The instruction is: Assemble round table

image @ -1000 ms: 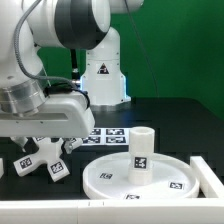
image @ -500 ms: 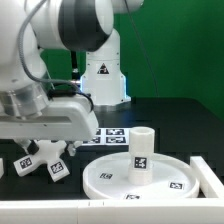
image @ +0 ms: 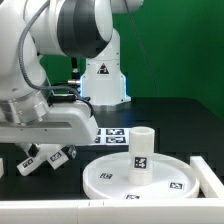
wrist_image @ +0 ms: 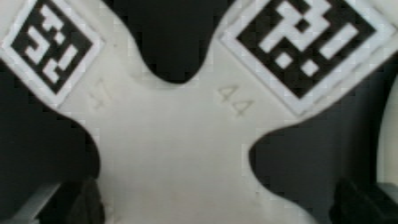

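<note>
Wrist view fills with the cross-shaped foot (wrist_image: 178,130), lying flat on the black table (image: 185,120) at the exterior view's left; the gripper (image: 45,147) hangs over it, jaws spread wide, nothing held; I would centre across one arm before closing; just beside it, the rimmed disc (image: 105,178) holds the post (image: 143,150) upright.

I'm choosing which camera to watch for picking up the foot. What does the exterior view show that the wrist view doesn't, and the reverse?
Only the exterior view: the disc with the post standing on it, the marker board and the arm low over the foot. Only the wrist view: two of the foot's tags close up. Both: the foot.
</note>
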Robot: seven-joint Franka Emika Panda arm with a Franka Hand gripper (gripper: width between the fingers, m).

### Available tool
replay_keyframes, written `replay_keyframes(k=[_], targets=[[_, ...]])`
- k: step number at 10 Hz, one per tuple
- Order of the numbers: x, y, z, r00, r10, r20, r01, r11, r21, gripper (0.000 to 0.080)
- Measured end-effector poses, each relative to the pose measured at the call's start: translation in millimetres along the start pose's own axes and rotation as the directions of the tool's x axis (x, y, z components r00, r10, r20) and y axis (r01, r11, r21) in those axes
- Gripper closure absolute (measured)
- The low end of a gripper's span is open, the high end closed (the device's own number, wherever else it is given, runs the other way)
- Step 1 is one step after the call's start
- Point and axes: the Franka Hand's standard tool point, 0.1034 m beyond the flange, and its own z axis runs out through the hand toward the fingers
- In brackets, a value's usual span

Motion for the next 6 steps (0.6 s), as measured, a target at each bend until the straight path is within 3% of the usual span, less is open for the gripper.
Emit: replay_keyframes(k=[6], targets=[[-0.9, 4.2, -7.8, 1.000, 0.004, -0.007, -0.004, 1.000, 0.004, 0.0151]])
